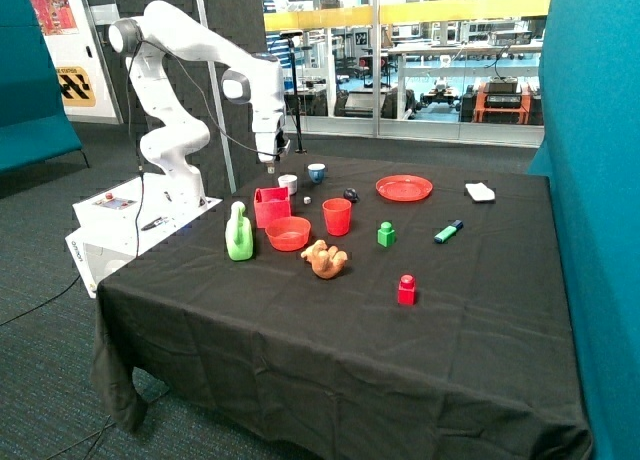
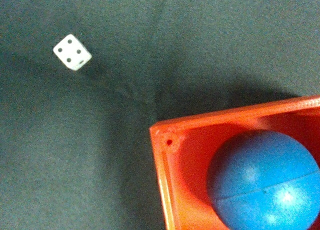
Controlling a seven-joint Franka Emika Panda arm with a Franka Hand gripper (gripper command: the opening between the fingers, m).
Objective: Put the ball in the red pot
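Two views, outside first. Hovering above the red pot [image 1: 271,206] and clear of it: gripper [image 1: 270,160], whether apart or together impossible to tell. Pot upright on the black table [image 1: 330,380], mouth facing up, just behind the red bowl [image 1: 288,233], between the green bottle [image 1: 239,232] and the red cup [image 1: 337,217].

Wrist view next. Sitting inside the pot [image 2: 165,160], close to one corner: the ball [image 2: 265,182], round, so no long axis, faint seam running across it. Near that corner, out on the cloth, apart from the pot: white die [image 2: 72,52].
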